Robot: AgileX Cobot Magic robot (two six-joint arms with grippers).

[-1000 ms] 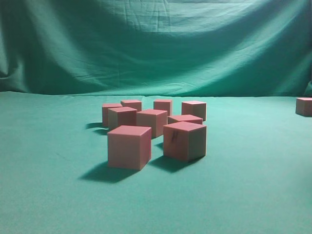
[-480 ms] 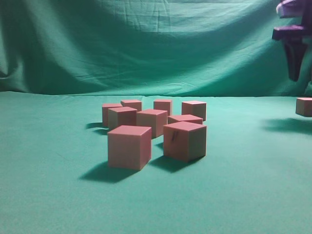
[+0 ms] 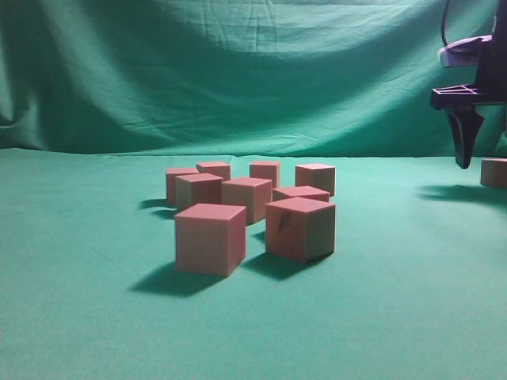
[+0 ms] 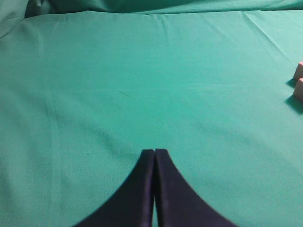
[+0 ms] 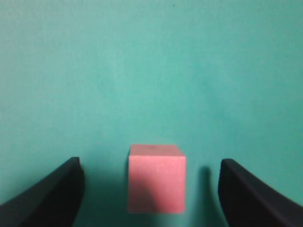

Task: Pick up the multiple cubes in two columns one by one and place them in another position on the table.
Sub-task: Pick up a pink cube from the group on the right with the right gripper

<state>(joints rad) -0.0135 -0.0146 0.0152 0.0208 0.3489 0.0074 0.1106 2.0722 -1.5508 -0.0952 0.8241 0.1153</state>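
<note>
On the table (image 3: 79,277) you have nine clustered cubes (image 3: 252,207), a tenth cube (image 5: 156,178) under your wide-open, empty right gripper (image 5: 151,189); left gripper (image 4: 154,153) closed, empty.

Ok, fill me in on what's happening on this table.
The right gripper hangs with its jaws wide open above a lone cube at the table's far right, holding nothing. The cluster of cubes sits untouched mid-table. The left gripper hovers shut and empty over bare green cloth.
</note>
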